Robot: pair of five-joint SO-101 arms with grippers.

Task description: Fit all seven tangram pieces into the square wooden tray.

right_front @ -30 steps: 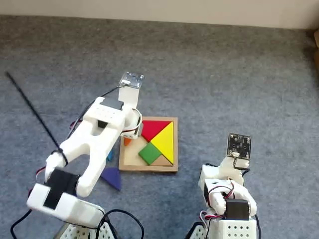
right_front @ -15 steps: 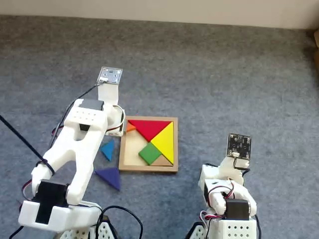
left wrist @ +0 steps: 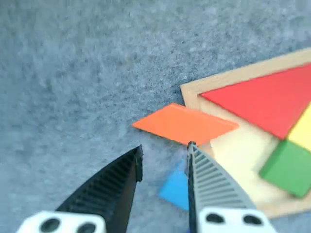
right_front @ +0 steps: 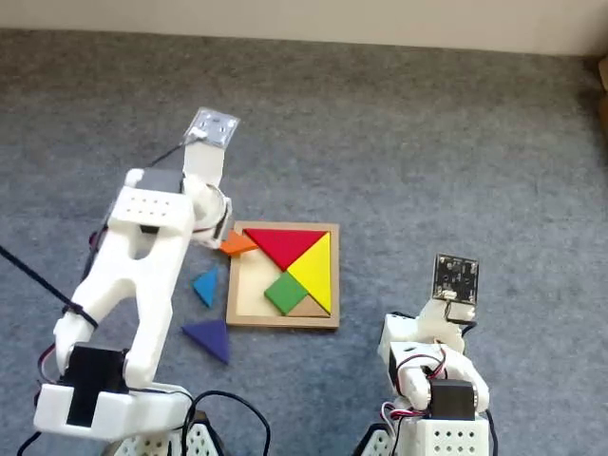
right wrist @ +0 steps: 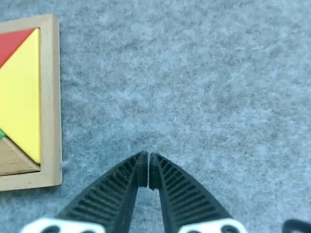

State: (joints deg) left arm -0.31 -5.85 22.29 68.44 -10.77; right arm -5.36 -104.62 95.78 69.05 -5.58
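The left jaws stand apart and grip nothing. They have let the orange parallelogram [left wrist: 184, 124] go, and it now lies just off their tips, at 12 o'clock of them in the left wrist view. A second ago the left arm [right_front: 142, 256] hung over the 9 o'clock side of the square wooden tray [right_front: 282, 321]. Since then it has drawn back towards 9 o'clock and off the tray.

The parallelogram has come with it. It sat at the tray's 9 o'clock edge, and it now rests across the 10 o'clock corner, one end on the rim and the other out over the grey desk [right_front: 456, 142].

For the task this looks like a slip or a reset: the piece is not seated and probably needs a fresh grasp and a turn before it drops in.

Inside the tray are the red triangle [right_front: 285, 245], yellow triangle [right_front: 316, 271], green square [right_front: 283, 292] and tan triangle [right_front: 306, 307]. The blue triangle [right_front: 205, 285] lies on the desk at 9 o'clock of the tray, and the purple triangle [right_front: 209, 337] at 8 o'clock.

The right jaws are all but closed and empty, low over the desk at 4 o'clock of the tray.
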